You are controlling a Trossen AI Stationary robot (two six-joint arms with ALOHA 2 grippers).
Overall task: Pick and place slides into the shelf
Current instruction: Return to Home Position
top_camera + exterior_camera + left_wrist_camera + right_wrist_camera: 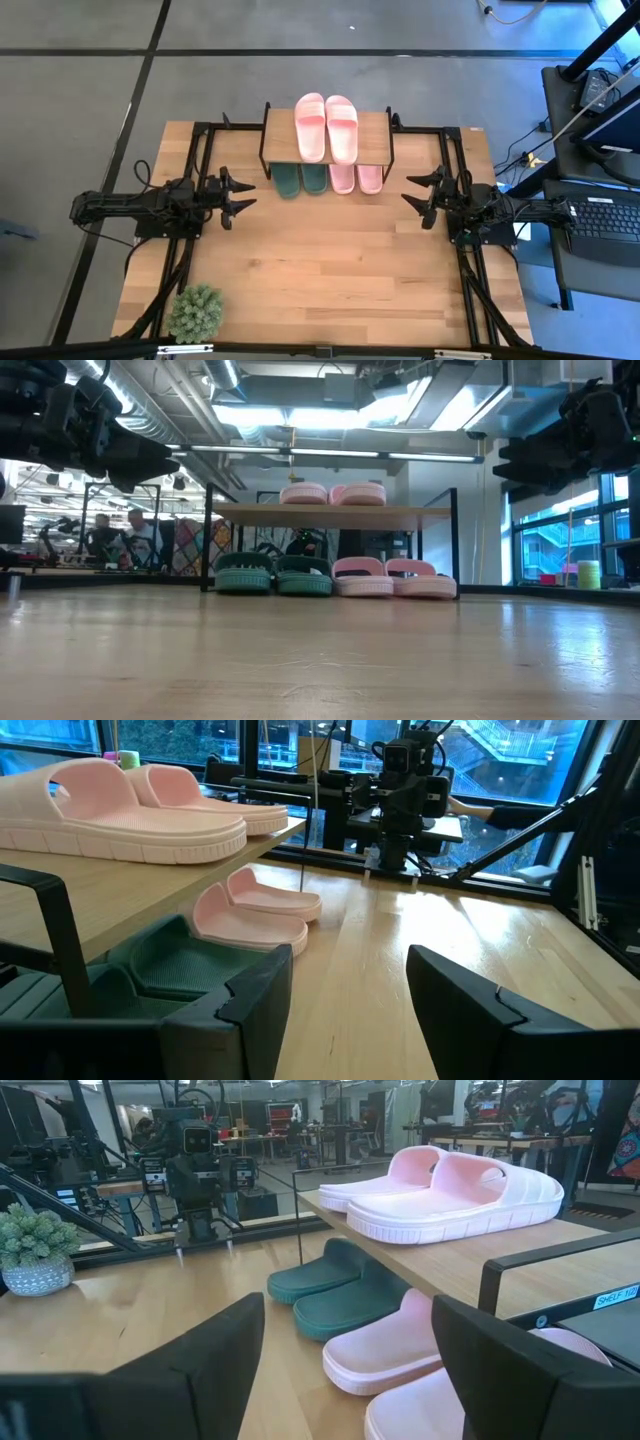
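Hovering above the table [330, 260], one off each end of the shelf [375, 125], the left gripper [250, 194] and right gripper [407, 189] are both holding their fingers spread wide and empty. The upper pink slides [326, 127] are lying side by side on the top board. The green slides [300, 178] and lower pink slides [356, 178] are sitting beneath it, seemingly jutting slightly past its front edge.

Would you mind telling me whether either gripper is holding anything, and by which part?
Nothing is held: the left gripper and the right gripper are both open and empty, apart from the slides at the shelf.
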